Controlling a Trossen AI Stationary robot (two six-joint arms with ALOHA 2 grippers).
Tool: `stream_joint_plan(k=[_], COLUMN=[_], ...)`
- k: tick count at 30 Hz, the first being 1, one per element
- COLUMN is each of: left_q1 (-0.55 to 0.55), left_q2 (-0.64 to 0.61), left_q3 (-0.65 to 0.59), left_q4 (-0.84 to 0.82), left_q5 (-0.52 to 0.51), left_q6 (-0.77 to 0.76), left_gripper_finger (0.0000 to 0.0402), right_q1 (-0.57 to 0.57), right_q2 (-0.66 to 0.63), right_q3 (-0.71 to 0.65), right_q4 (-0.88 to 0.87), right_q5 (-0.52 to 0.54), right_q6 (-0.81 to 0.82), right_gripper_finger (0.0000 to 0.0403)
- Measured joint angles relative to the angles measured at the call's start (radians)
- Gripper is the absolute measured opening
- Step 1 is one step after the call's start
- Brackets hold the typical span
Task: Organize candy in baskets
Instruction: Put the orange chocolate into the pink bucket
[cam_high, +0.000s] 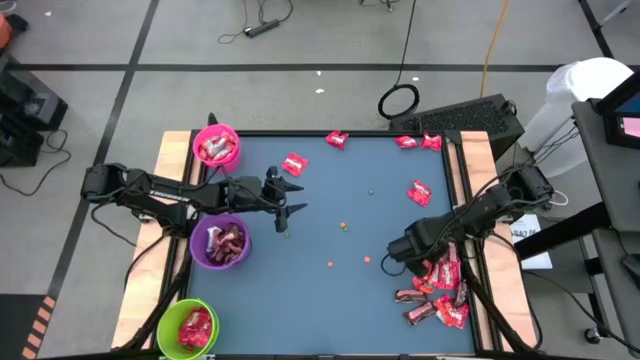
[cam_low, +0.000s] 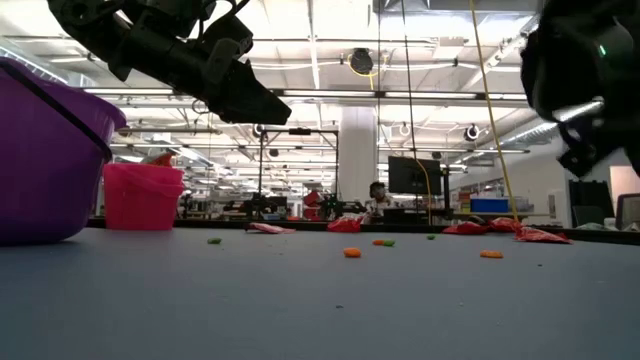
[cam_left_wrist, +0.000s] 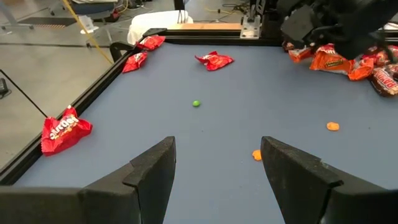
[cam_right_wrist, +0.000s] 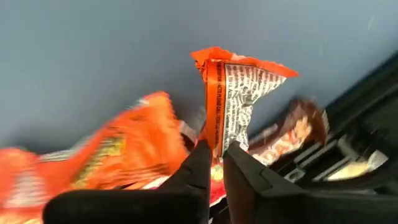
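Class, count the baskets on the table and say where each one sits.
3. All stand along the table's left edge: the pink basket at the far corner, the purple basket midway, and the green basket at the near corner. None seems hidden.

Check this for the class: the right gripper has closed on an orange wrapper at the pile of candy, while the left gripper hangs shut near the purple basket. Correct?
Not quite. The left gripper is open; the left wrist view shows its fingers wide apart. The rest holds: the right gripper pinches an orange wrapper at the candy pile, and the left hangs near the purple basket.

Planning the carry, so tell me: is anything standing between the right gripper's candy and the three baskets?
Yes, the left arm; otherwise only open table with tiny specks and a few red candy packets. The right gripper pinches an orange wrapper; the left gripper hovers open beside the purple basket.
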Motion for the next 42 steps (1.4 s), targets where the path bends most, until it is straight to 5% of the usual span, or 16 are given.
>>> stream_joint_plan(k=[8,13,23,33,42], left_q1=[0.0,0.0,0.0,-0.034,-0.043], left_q2=[0.0,0.0,0.0,0.062,0.107], left_q3=[0.0,0.0,0.0,0.001,0.001], left_q4=[0.011,0.03,0.07,0.17,0.317], left_q5=[-0.003,0.003,0.166,0.26,0.242], left_q6=[-0.002,-0.077,-0.072,-0.053,-0.079], left_gripper_finger=[0.0242,0.0242,0.0242,0.0242,0.0242], right_q1=[0.0,-0.013,-0.095,-0.202,-0.237], right_q2=[0.0,0.001,0.003,0.004,0.007], right_q3=[0.146,0.137,0.134,0.134,0.134], right_q4=[0.186,0.528,0.917,1.288,1.417], right_q5=[0.325,0.351,0.584,0.59,0.507], right_q6=[-0.254,-0.537,-0.924,-1.211,-1.293], right_gripper_finger=[0.0016,0.0016,0.0015,0.0015,0.0015])
